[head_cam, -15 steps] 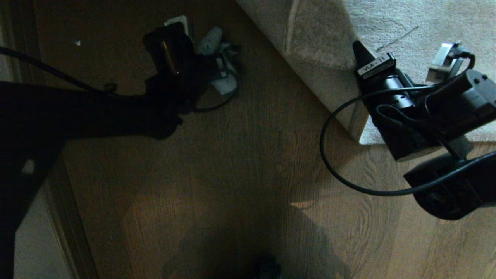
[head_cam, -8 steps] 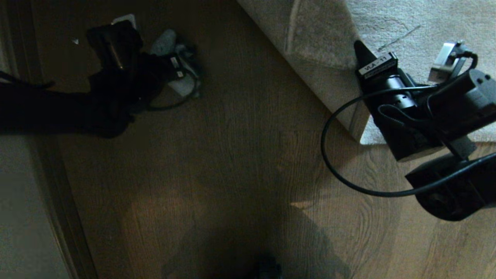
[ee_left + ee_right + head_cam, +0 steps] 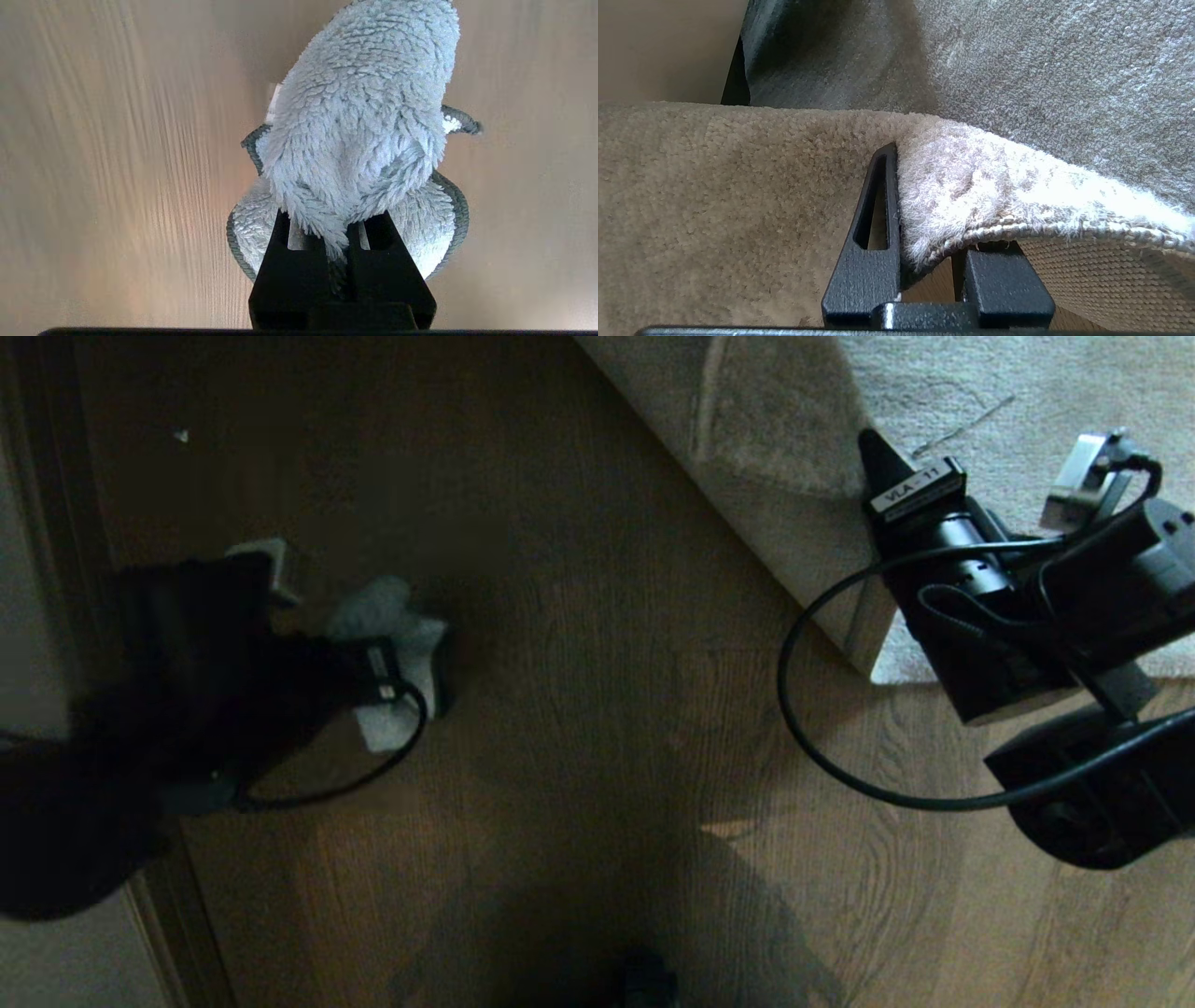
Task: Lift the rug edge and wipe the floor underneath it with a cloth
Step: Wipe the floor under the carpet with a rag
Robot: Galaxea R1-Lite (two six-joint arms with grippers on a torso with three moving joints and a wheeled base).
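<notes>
Brown wood-grain plank flooring (image 3: 579, 709) is filling most of the head view, lying dark under shadow, with a pale wall or door strip (image 3: 37, 616) running down the far left

Toward the left, the left gripper (image 3: 343, 261) is pinching a small fuzzy pale grey and white cloth (image 3: 392, 644) with a bluish tint, its black fingers (image 3: 285, 275) pressed together on a bunched fold; the cloth is sitting low over the bare planks, well apart from the rug

At the upper right, the right gripper (image 3: 924, 261) is clamping the rug edge (image 3: 999, 224), the border of a large light grey short-pile rug (image 3: 980, 383) near its square corner. That corner is being held up off the floor, curled with the pile side still facing the camera
</notes>
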